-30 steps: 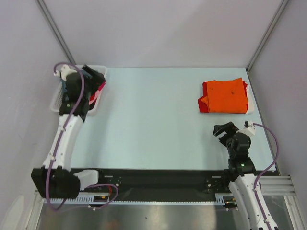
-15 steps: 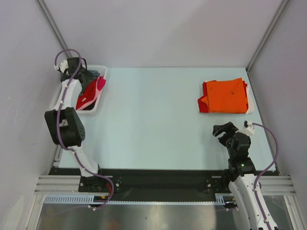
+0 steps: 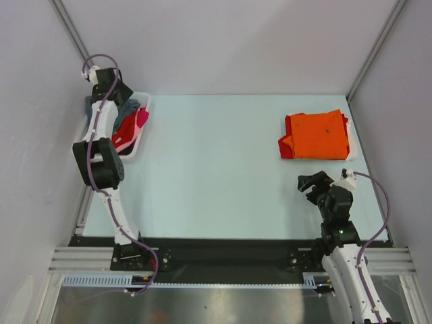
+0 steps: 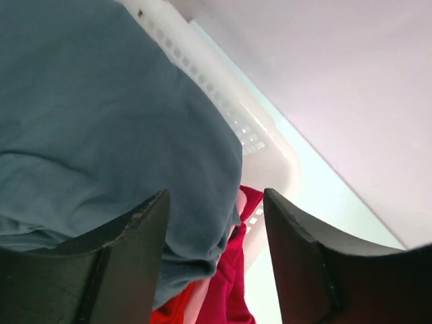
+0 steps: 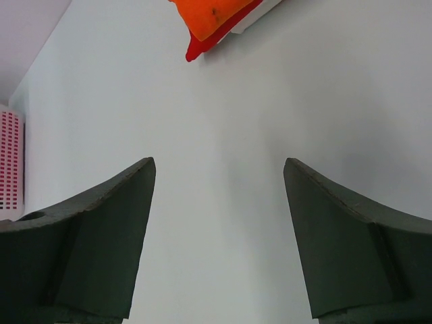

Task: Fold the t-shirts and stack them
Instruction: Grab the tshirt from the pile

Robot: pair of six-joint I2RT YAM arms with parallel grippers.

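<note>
up at the upper left of the top view, the left hand (image 4: 214, 196) points down into the white lattice basket (image 4: 270, 152), which sits at the left edge of the pale desk (image 3: 216, 155). the basket's long axis runs up and down the frame, tipped a little to the right at the top. in the left wrist view the hand's two fingers stand partly apart. the grey t-shirt (image 4: 101, 101) fills the upper left of that view in a loose bunch with no clear long axis. its lower fold lies against the inner face of the left-side finger, and the right-side finger is clear of it, so the cloth is not pinched between both. below the grey fold a red garment (image 4: 226, 290) shows at the bottom centre. from above it lies with a pink garment (image 3: 140, 120) in a band running from upper right to lower left inside the basket.

at the upper right of the desk the orange t-shirt (image 3: 318, 133) lies flat and folded to a near-square. its slightly longer side runs left to right, with its edges close to parallel to the desk's. it lies on a folded red t-shirt (image 5: 196, 48), whose edge shows along the orange one's left side.

the right hand (image 5: 217, 165) is at the lower right, below that stack and well apart from it. its jaws are spread wide over bare desk and it holds nothing.
</note>
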